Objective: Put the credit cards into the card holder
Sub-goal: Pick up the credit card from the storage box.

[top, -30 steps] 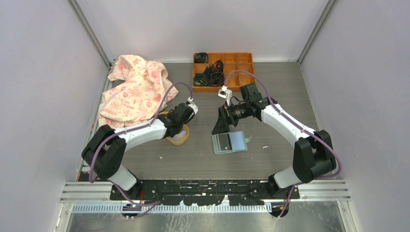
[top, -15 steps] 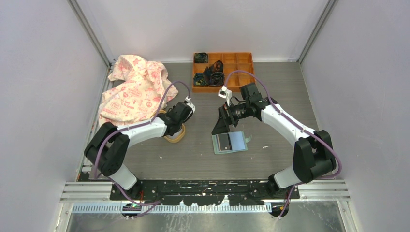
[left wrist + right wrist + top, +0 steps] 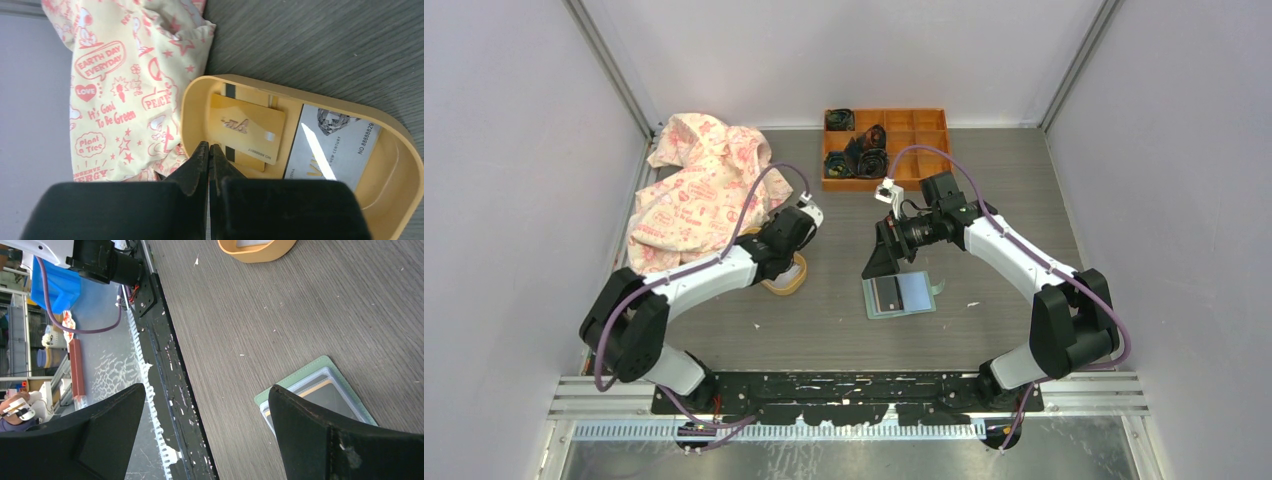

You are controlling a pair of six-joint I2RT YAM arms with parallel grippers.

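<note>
Item: credit cards (image 3: pixel 247 130), in yellow dish (image 3: pixel 192 115), just at 1 o'clock of my left gripper (image 3: pixel 208 150), jaws pressed together, nothing seen between; top card's long axis 9-to-3; left arm nearer. Also: right gripper (image 3: pixel 205 395), spread wide near card holder (image 3: pixel 320 390).

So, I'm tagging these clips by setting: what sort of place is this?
Probably a robotics lab test cell: white panels enclose a grey table, two robot arms are bolted to a rail at its near edge, and props like an orange tray are laid out.
</note>
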